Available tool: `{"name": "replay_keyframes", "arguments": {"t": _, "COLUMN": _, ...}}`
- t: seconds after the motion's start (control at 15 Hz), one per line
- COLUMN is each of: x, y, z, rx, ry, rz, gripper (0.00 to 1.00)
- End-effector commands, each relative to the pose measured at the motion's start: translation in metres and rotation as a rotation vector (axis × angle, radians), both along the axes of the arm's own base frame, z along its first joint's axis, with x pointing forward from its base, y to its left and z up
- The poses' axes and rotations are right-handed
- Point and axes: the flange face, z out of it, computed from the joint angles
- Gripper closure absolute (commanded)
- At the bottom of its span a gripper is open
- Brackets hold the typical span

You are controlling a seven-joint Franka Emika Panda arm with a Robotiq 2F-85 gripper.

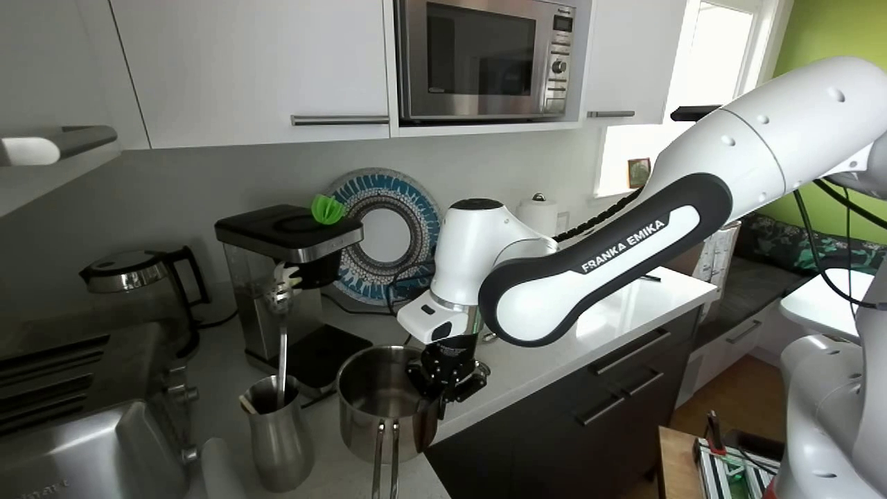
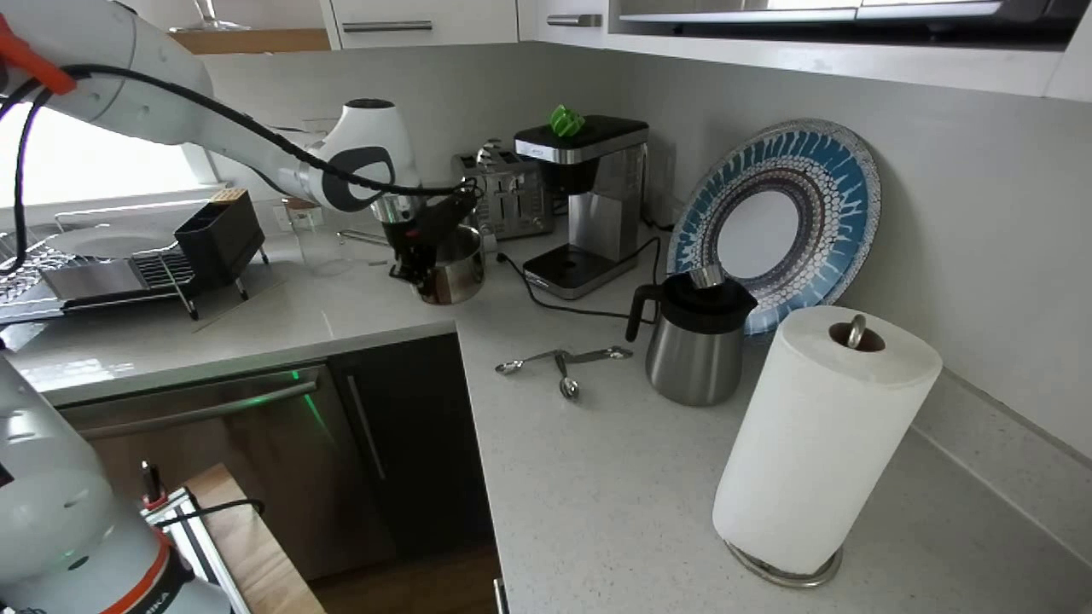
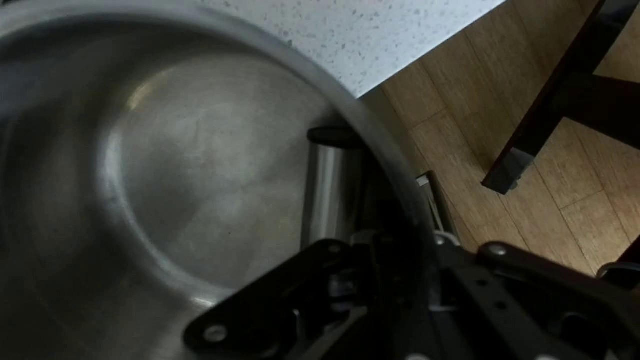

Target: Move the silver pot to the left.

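The silver pot (image 1: 378, 396) sits upright just beside the inner front corner of the counter (image 2: 554, 486), the gripper (image 3: 382, 160) at the pot's rim, fingers (image 3: 327, 195) pinching the wall — 1 inside, 1 outside — a steel jug (image 1: 283, 443) standing near but apart.

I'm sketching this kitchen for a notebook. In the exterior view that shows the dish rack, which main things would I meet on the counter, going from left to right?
Dish rack → silver pot → coffee maker → jug → paper towel roll.
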Motion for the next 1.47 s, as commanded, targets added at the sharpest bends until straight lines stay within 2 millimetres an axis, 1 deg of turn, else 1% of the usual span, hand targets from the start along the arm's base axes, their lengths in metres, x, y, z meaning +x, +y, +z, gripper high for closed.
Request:
{"name": "replay_keyframes", "arguments": {"t": 0.0, "x": 0.019, "y": 0.002, "z": 0.007, "rx": -0.010, "ry": 0.026, "rz": -0.011, "gripper": 0.99}}
{"name": "replay_keyframes", "arguments": {"t": 0.2, "x": 0.028, "y": 0.004, "z": -0.001, "rx": -0.020, "ry": 0.062, "rz": -0.013, "gripper": 0.99}}
{"name": "replay_keyframes", "arguments": {"t": 0.53, "x": 0.041, "y": 0.006, "z": -0.012, "rx": -0.016, "ry": 0.073, "rz": -0.053, "gripper": 0.99}}
{"name": "replay_keyframes", "arguments": {"t": 1.07, "x": 0.055, "y": 0.011, "z": -0.022, "rx": -0.008, "ry": 0.087, "rz": -0.106, "gripper": 0.99}}
{"name": "replay_keyframes", "arguments": {"t": 1.13, "x": 0.056, "y": 0.012, "z": -0.023, "rx": -0.012, "ry": 0.091, "rz": -0.109, "gripper": 0.72}}
{"name": "replay_keyframes", "arguments": {"t": 1.2, "x": 0.056, "y": 0.012, "z": -0.023, "rx": -0.013, "ry": 0.091, "rz": -0.107, "gripper": 0.71}}
{"name": "replay_keyframes", "arguments": {"t": 1.4, "x": 0.055, "y": 0.012, "z": -0.013, "rx": 0.001, "ry": 0.067, "rz": -0.116, "gripper": 0.50}}
